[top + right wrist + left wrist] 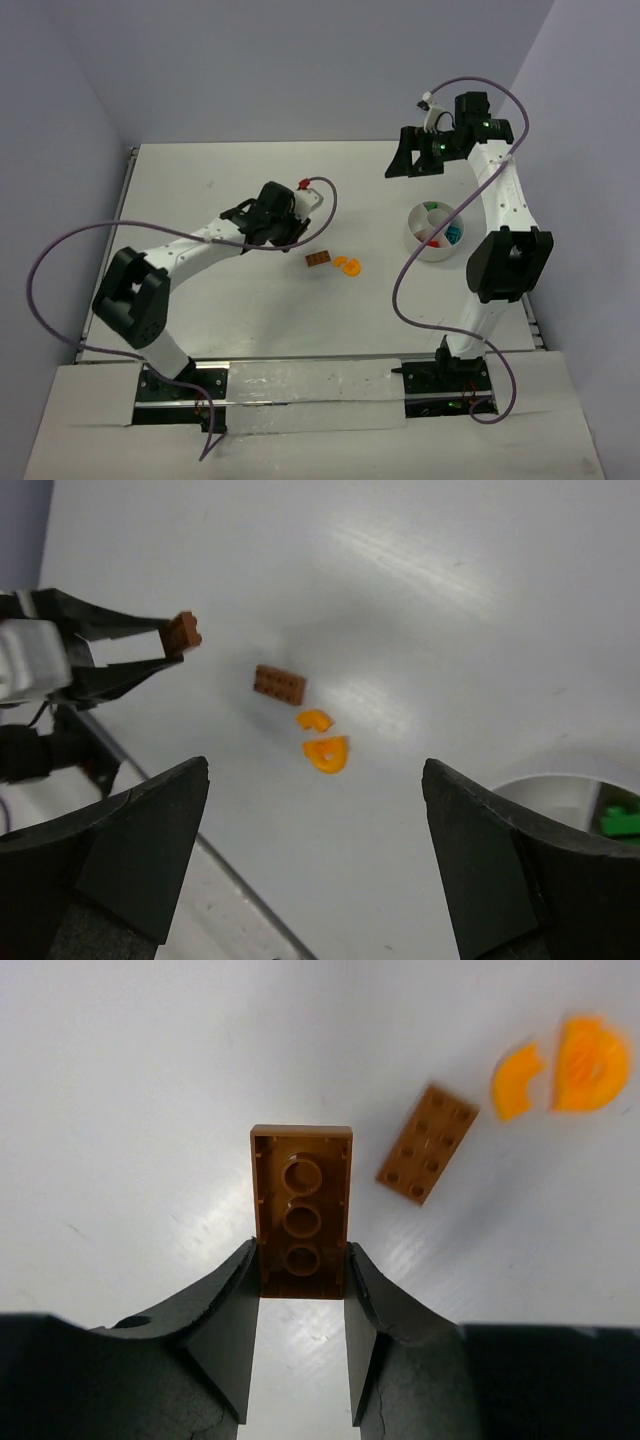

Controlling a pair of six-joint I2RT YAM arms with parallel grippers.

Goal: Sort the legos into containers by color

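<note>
My left gripper (pixel 302 1270) is shut on the near end of a brown lego plate (pixel 301 1215), held underside-up above the table. From the right wrist view the same plate (pixel 183 632) sticks out of its fingertips. A second brown plate (pixel 427 1144) lies on the table to the right, with two orange curved pieces (pixel 515 1080) (pixel 590 1063) beyond it. My right gripper (pixel 415 162) hangs open and empty high over the far right of the table. The white divided bowl (pixel 413 235) below it holds green, red and teal legos.
The table's near edge runs along the lower left of the right wrist view. The left arm's cable (pixel 325 205) loops over the table near the loose brown plate (pixel 318 260). The purple walls close in on the left, back and right.
</note>
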